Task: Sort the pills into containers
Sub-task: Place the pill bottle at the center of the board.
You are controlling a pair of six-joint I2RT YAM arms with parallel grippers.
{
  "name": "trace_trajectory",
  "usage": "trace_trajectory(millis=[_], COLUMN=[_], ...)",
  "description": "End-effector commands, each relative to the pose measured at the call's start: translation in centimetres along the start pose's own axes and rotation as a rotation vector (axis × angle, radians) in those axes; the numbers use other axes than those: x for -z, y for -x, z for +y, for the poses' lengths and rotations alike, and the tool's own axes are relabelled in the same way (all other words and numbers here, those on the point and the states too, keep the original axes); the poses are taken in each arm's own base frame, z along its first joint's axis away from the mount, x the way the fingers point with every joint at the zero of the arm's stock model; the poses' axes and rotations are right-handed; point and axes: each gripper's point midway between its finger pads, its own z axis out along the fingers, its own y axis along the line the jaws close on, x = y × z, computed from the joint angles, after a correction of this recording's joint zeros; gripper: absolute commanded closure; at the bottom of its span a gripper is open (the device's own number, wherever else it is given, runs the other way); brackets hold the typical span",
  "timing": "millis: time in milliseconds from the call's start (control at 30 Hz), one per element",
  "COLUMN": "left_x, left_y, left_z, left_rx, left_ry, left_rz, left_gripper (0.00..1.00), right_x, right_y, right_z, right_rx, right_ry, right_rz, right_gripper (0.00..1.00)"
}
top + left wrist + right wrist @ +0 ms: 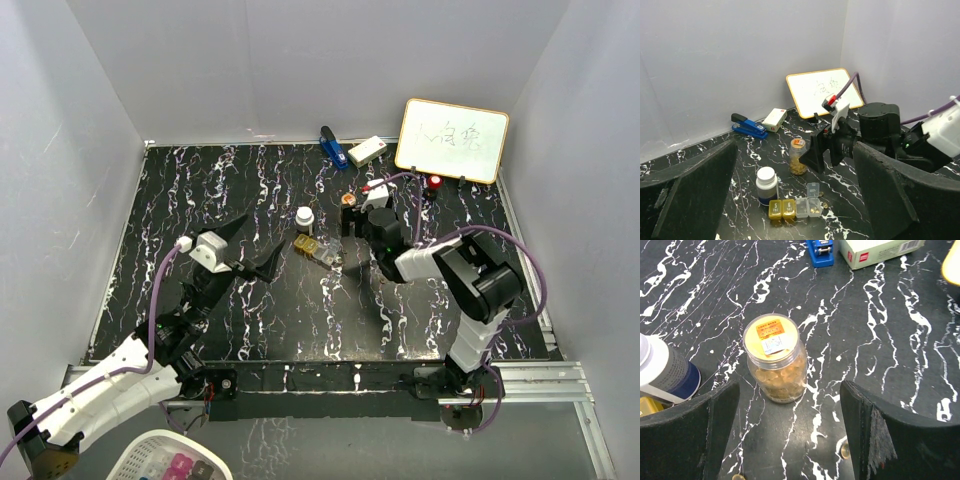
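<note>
Mid-table: small oblong clear box (796,207) holds few pills; loose pills (825,204) beside it, unsorted. Right end effector (790,390) apart, empty, just beside capped golden-amber bottle (776,360); left end effector (262,238) apart, empty.

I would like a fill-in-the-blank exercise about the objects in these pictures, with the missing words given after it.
1. The amber bottle stands ___, not tipped over.
2. The cap of the blue-labelled bottle is ___.
3. The stapler beside the white box is ___.
Missing words: upright, white, blue.
</note>
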Motion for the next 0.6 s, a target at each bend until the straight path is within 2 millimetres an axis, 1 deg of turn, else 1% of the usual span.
trace_trajectory(millis=[0, 33, 67, 133, 200, 233, 267, 333, 367, 467, 567], left_x=[0.2, 0.2, 0.1, 0.0, -0.1, -0.2, -0.2, -0.3, -0.4, -0.3, -0.2], left_y=[0.9, 0.9, 0.9, 0.7, 0.5, 0.3, 0.0, -0.3, -0.5, -1.0, -1.5], left_z=[0.0, 0.0, 0.1, 0.0, 0.0, -0.1, -0.2, -0.4, -0.4, -0.5, -0.3], left_rx=[0.015, 0.016, 0.016, 0.017, 0.015, 0.015, 0.017, 0.019, 0.02, 0.036, 0.046], left_ry=[0.001, 0.002, 0.004, 0.004, 0.001, -0.001, -0.003, -0.013, -0.014, -0.01, 0.001], left_rz=[-0.037, -0.036, -0.036, -0.029, -0.02, -0.016, -0.007, 0.001, 0.007, 0.019, 0.029], left_gripper=[0.01, 0.01, 0.01, 0.01, 0.01, 0.01, 0.01, 0.01, 0.01, 0.01, 0.01], right_x=[1.7, 2.1, 2.5, 3.4, 4.5, 5.0, 5.5, 6.1, 6.3, 6.7, 7.0], right_y=[3.1, 3.3, 3.1, 3.5, 3.9, 4.4, 4.5, 4.2, 4.1, 2.7, 0.9], right_z=[-0.8, -1.0, -1.3, -2.2, -3.2, -3.8, -4.4, -5.4, -5.8, -5.9, -5.5], right_rx=[-0.016, -0.019, -0.022, -0.041, -0.048, -0.058, -0.064, -0.076, -0.08, -0.097, -0.108], right_ry=[-0.036, -0.045, -0.058, -0.105, -0.155, -0.183, -0.214, -0.278, -0.298, -0.318, -0.299], right_rz=[-0.055, -0.049, -0.026, -0.018, -0.013, -0.021, -0.01, 0.025, 0.047, 0.127, 0.184], right_gripper=[0.2, 0.19, 0.19, 0.2, 0.24, 0.28, 0.34, 0.52, 0.58, 0.68, 0.71])
